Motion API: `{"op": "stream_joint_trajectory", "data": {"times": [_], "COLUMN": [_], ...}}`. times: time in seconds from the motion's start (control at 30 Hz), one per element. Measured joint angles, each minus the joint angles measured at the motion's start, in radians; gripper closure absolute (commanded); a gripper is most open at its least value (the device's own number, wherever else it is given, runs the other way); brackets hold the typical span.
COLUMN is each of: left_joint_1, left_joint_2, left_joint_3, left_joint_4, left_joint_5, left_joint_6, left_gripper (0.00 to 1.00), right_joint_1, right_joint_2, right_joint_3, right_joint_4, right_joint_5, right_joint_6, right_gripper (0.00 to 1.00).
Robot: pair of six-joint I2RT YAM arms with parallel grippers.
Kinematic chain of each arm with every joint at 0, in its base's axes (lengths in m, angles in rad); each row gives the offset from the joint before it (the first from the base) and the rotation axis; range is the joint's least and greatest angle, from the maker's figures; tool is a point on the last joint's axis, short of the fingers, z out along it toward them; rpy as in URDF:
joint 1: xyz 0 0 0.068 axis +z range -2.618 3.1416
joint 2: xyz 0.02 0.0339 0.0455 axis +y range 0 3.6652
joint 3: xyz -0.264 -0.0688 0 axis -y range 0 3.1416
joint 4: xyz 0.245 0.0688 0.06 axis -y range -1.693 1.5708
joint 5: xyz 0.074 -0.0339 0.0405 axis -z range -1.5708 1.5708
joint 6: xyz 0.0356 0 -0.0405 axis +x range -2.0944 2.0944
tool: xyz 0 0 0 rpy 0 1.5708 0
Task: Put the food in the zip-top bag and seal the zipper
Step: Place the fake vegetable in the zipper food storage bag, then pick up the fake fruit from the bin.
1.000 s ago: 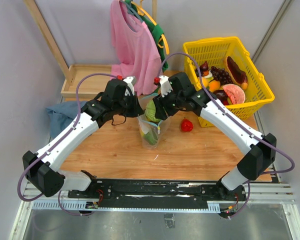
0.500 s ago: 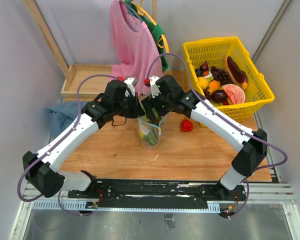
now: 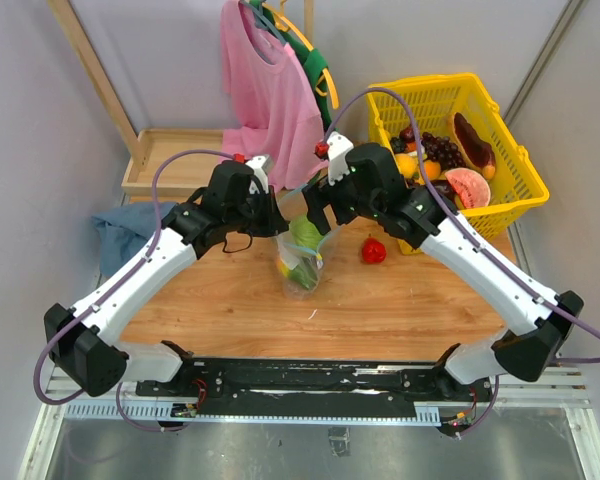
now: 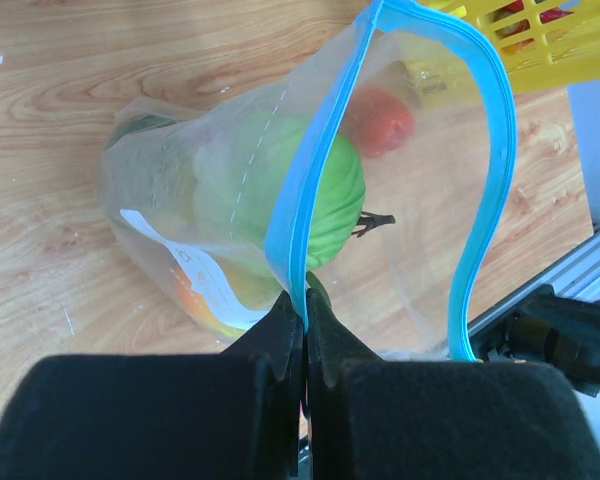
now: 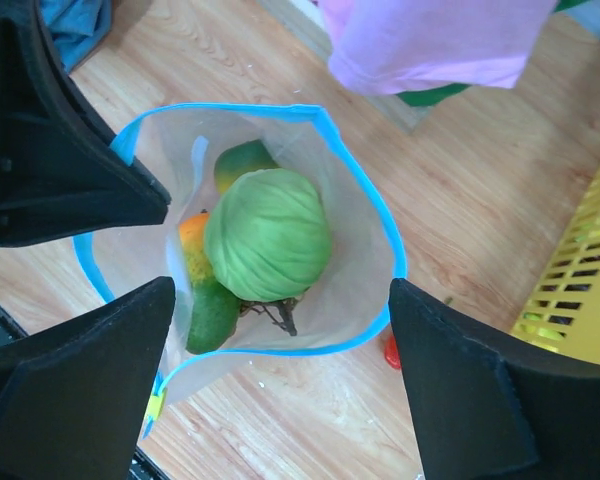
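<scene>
The clear zip-top bag stands open on the wooden table. My left gripper is shut on its teal-blue zipper and holds the mouth up. In the bag lie a round green food, an orange piece and a long green piece. My right gripper is open and empty, hovering right above the bag's mouth; it also shows in the top view. A red food lies on the table just right of the bag.
A yellow mesh basket with several more foods stands at the back right. A pink shirt hangs behind the bag. A blue cloth lies at the left, by a wooden tray.
My right gripper dipped over the bag's mouth, then drew back up and to the right, open. The round green food now lies in the bag. My left gripper has not moved.
</scene>
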Motion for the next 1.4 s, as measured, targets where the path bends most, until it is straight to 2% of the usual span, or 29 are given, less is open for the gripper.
{"op": "stream_joint_trajectory", "data": {"times": [0.27, 0.37, 0.43, 0.6, 0.67, 1.0, 1.3, 1.33, 1.4], "left_joint_1": [0.000, 0.000, 0.000, 0.000, 0.000, 0.000, 0.000, 0.000, 0.000], "left_joint_2": [-0.006, -0.011, -0.014, -0.020, -0.020, -0.019, -0.020, -0.019, -0.016], "left_joint_3": [0.000, 0.000, 0.000, 0.000, 0.000, 0.011, 0.018, 0.018, 0.018], "left_joint_4": [-0.002, -0.003, -0.005, -0.010, -0.010, -0.058, -0.085, -0.085, -0.085], "left_joint_5": [-0.002, -0.006, -0.009, -0.010, -0.010, -0.039, -0.038, -0.037, -0.033], "left_joint_6": [-0.006, -0.006, -0.006, -0.006, -0.006, -0.010, -0.010, -0.010, -0.010], "left_gripper": [1.00, 1.00, 1.00, 1.00, 1.00, 1.00, 1.00, 1.00, 1.00], "right_joint_1": [-0.006, -0.015, -0.020, -0.021, -0.021, -0.022, -0.051, -0.057, -0.061], "right_joint_2": [0.024, 0.079, 0.109, 0.137, 0.134, 0.103, 0.087, 0.087, 0.087], "right_joint_3": [-0.014, -0.017, -0.024, -0.029, -0.028, 0.063, 0.061, 0.055, 0.048], "right_joint_4": [-0.011, -0.021, -0.027, -0.053, -0.055, -0.087, -0.085, -0.082, -0.079], "right_joint_5": [0.127, 0.166, 0.178, 0.191, 0.187, 0.087, 0.159, 0.163, 0.162], "right_joint_6": [-0.003, 0.000, 0.004, 0.016, 0.013, 0.014, 0.016, 0.015, 0.008], "right_gripper": [0.24, 0.35, 0.46, 0.85, 0.98, 0.99, 1.00, 0.98, 0.85]}}
